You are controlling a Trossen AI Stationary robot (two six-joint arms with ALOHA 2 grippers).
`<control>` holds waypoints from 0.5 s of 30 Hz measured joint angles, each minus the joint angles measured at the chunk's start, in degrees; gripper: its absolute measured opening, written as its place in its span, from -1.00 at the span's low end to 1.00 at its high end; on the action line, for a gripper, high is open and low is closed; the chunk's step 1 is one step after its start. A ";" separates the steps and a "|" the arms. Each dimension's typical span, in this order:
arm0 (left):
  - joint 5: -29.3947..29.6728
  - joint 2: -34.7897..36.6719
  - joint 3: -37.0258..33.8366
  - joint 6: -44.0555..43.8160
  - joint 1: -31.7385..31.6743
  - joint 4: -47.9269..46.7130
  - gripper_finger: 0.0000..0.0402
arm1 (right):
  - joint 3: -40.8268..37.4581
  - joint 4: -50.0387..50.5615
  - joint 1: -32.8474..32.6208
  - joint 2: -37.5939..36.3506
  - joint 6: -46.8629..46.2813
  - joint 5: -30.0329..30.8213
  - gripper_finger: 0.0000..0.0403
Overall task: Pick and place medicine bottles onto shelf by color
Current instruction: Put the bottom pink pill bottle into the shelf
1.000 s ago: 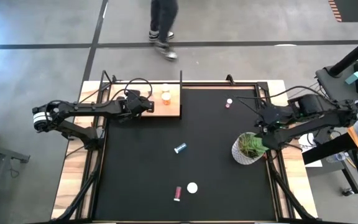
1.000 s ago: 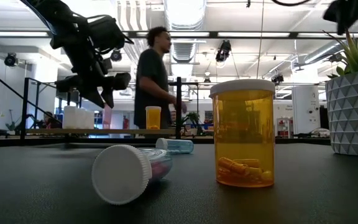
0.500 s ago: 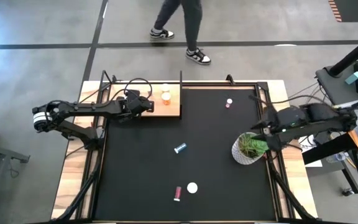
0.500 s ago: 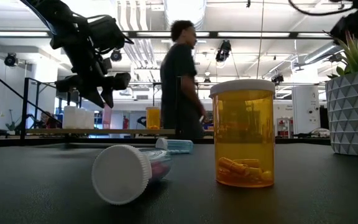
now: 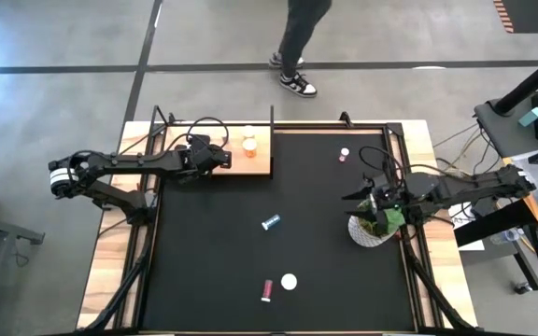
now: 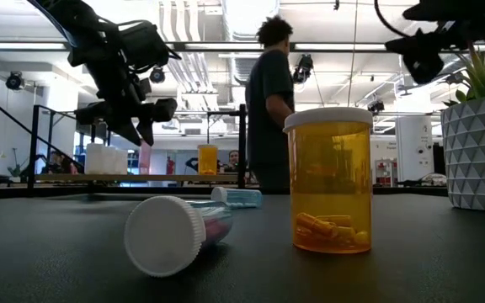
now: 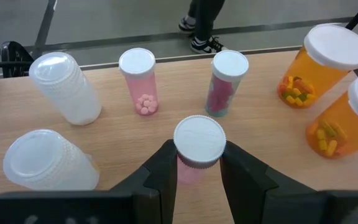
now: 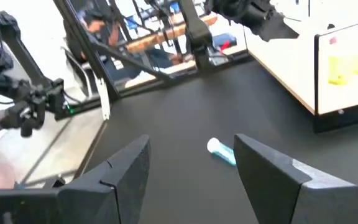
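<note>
We're looking at a black table mat (image 5: 213, 243) sitting on a light-wood table (image 5: 110, 271). Lying straight on the mat: a blue-teal bottle (image 5: 270, 222) on its side near the middle, a pink bottle (image 5: 266, 290) on its side toward the near edge, and an orange bottle (image 5: 290, 281) standing upright just beside it. Another small pink bottle (image 5: 344, 154) is sitting far back, well apart from those. The white plant pot (image 5: 367, 231) is standing near the right edge. The shelf (image 5: 261, 161) is resting at the back left corner, carrying white, pink and orange bottles (image 7: 138, 81) grouped by color.
</note>
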State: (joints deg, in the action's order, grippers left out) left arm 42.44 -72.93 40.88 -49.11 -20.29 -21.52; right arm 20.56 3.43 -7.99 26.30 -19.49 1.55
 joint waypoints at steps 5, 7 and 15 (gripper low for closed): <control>0.00 0.00 0.00 0.00 0.00 0.00 -0.55 | -4.01 -6.07 0.00 -0.02 0.00 0.01 0.09; 0.00 0.00 0.00 0.01 0.00 0.00 -0.55 | -4.96 -6.78 0.00 0.00 0.00 0.01 0.09; 0.00 0.00 -0.02 0.00 0.00 -0.01 -0.55 | -6.72 -8.13 0.00 0.44 -0.02 0.01 0.09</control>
State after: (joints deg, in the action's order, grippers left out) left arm 42.44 -72.93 40.86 -49.12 -20.29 -21.53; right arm 13.85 -4.70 -7.99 26.75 -19.50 1.56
